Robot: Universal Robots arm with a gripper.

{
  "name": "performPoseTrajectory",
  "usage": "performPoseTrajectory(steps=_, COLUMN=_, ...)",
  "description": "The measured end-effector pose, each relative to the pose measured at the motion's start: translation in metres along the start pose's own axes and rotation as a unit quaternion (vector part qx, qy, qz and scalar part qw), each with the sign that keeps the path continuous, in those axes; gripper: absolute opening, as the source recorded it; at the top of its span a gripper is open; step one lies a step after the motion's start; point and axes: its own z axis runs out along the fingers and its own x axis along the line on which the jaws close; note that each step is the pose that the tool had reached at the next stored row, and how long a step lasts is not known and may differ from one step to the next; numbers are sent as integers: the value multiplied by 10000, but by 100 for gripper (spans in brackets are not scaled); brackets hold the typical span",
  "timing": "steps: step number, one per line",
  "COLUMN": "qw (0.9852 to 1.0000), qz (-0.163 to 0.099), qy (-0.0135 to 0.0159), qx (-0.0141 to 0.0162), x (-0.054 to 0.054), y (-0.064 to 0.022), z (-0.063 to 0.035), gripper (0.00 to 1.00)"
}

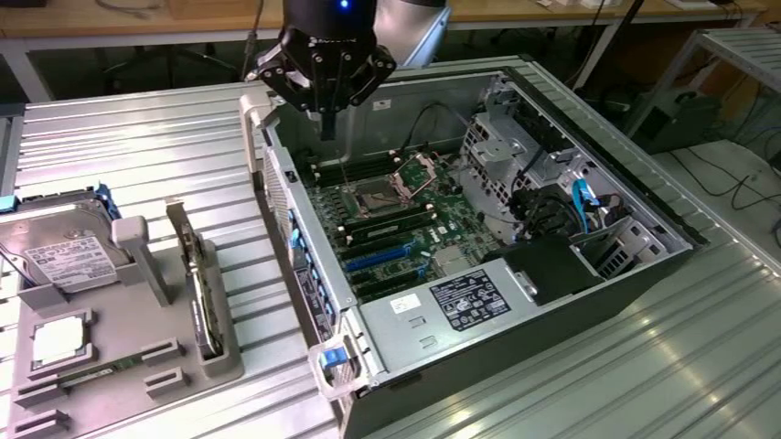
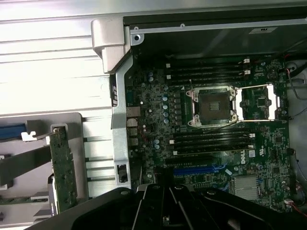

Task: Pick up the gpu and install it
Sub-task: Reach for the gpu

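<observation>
Green and thin, the gpu (image 1: pixel 197 283) stands on edge in a grey holder (image 1: pixel 226 361) on the ribbed metal tabletop (image 1: pixel 146 146), just beside the open computer case (image 1: pixel 525 366). Its long axis runs alongside the case wall; which end carries the bracket is unclear. The end effector (image 1: pixel 327 123), closed on nothing, hangs above the motherboard (image 1: pixel 403 229), well apart from the card. Light, stiff and probably fragile, the card looks best pinched along its upper edge.
</observation>
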Motion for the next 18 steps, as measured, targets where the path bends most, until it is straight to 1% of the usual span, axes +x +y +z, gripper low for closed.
performPoseTrajectory(steps=7, qw=10000, qz=0, qy=0, qx=0, x=70, y=-6, z=-2, gripper=11)
performPoseTrajectory(steps=10, qw=10000, qz=0, qy=0, qx=0, x=129, y=-10, z=-4, gripper=11)
performPoseTrajectory(steps=18, qw=10000, qz=0, qy=0, qx=0, x=222, y=-19, z=-6, gripper=11)
